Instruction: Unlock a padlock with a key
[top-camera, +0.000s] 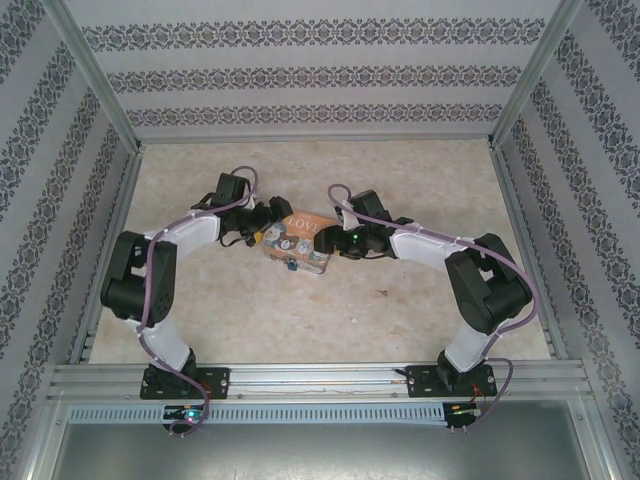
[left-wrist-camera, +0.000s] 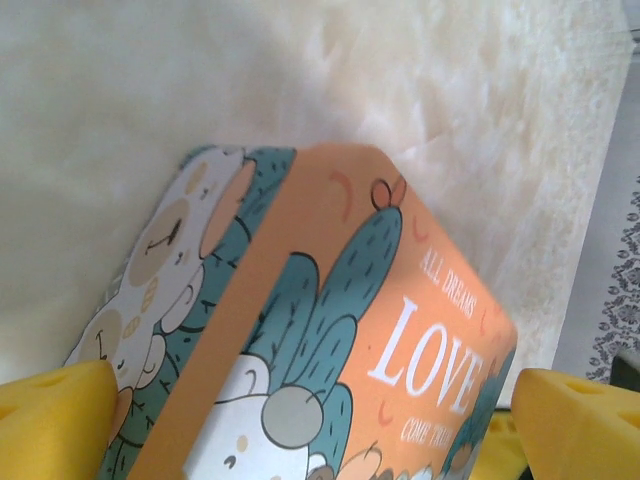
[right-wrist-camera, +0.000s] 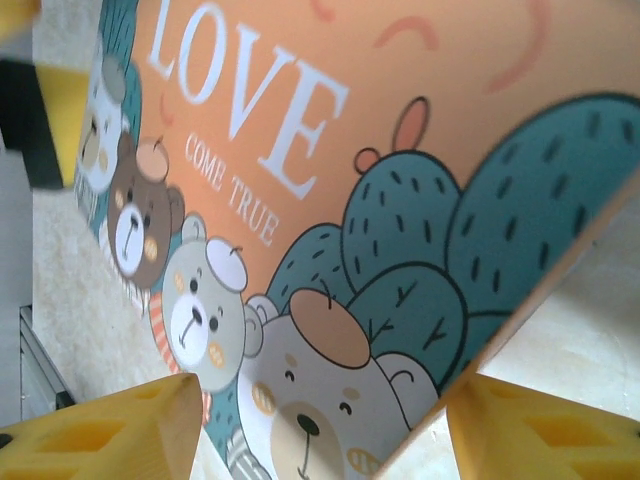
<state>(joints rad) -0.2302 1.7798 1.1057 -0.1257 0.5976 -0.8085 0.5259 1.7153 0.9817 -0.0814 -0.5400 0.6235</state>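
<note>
In the left wrist view, the left fingers (left-wrist-camera: 60, 425) are seen in the two bottom corners of the frame, spread wide apart. The orange-and-teal "LOVE" box (left-wrist-camera: 400, 300) rises between them toward the centre, its edge close to the finger at lower right. Whether either finger touches it cannot be told. Pale marbled surface (left-wrist-camera: 150, 100) fills the upper part.

In the right wrist view, the right fingers (right-wrist-camera: 100, 435) are likewise set apart at the bottom. The lower corner of the box's printed face comes down between them. Whether it is pressed cannot be told.

In the top view, the box is found at mid-frame between the two wrists. The padlock cannot be identified with certainty. A small bluish speck (top-camera: 291, 264) at the box's lower edge is too small to be named.
</note>
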